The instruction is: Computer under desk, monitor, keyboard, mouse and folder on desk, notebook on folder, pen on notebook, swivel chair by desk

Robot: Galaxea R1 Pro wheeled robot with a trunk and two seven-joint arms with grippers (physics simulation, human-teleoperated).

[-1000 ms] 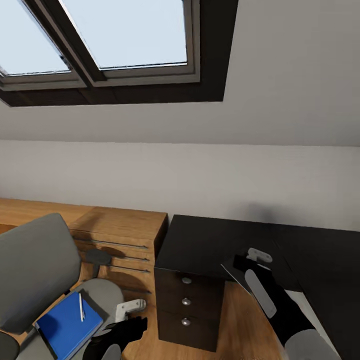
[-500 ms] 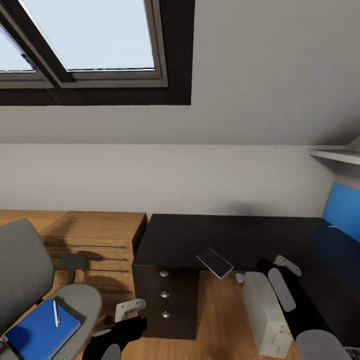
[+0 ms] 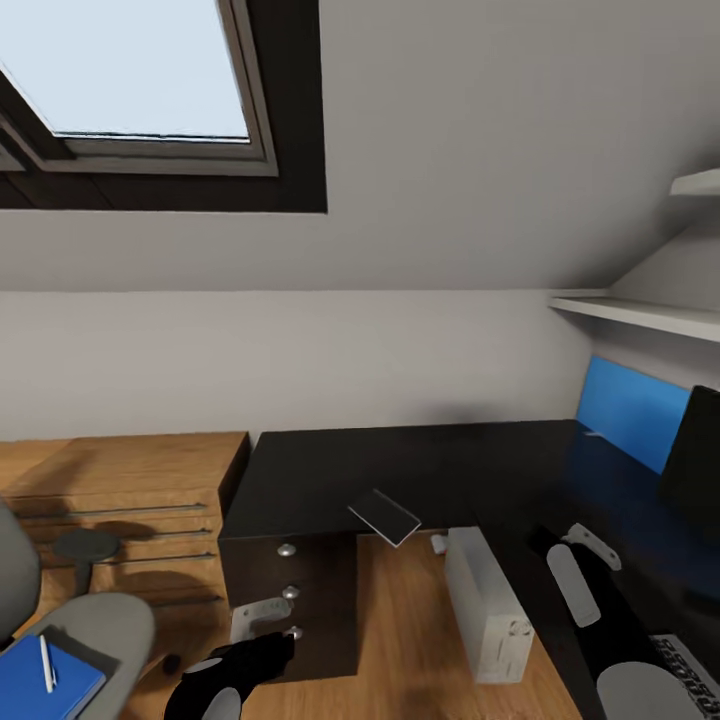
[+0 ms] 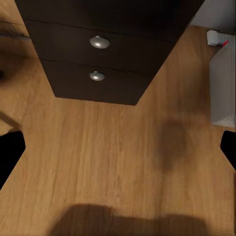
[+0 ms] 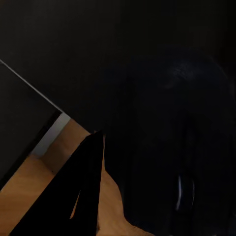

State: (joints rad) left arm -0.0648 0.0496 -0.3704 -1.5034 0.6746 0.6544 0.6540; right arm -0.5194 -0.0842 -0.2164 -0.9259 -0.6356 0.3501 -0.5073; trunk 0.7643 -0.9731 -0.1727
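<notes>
The bedroom's grey sloped ceiling (image 3: pixel 450 150) is filling the upper head view, with a dark-framed skylight (image 3: pixel 150 110) sitting in its left part. Below it, the long glossy black desk (image 3: pixel 420 470) is running along the wall, its three-drawer unit (image 3: pixel 290 600) standing under the left end. A low wooden chest of drawers (image 3: pixel 120 500) is standing just beside the desk's left edge. A blue wall panel (image 3: pixel 625 410) is lining the wall at the desk's far right corner, and white shelves (image 3: pixel 640 315) are hanging above it. The monitor (image 3: pixel 695 460) is standing on the desk near the right edge, cut off by the frame.

The swivel chair (image 3: pixel 85 625) is sitting on the light wood floor (image 3: pixel 400 640) well apart from the desk, at the lower left. The computer (image 3: pixel 490 605) is standing on the floor under the desk, beside the drawer unit. The folder (image 3: pixel 45 685) is lying on the chair's seat, with the pen (image 3: pixel 46 663) resting on top of it. A corner of the keyboard (image 3: pixel 690 665) is showing at the desk's near right edge.

The left gripper (image 3: pixel 262 618) is hanging in front of the drawer unit with its fingers spread wide and empty; the left wrist view is looking down on the drawers (image 4: pixel 98 59) and the floor. The right gripper (image 3: pixel 590 540) is hovering over the desk top, and I cannot tell whether it is released or clenched.
</notes>
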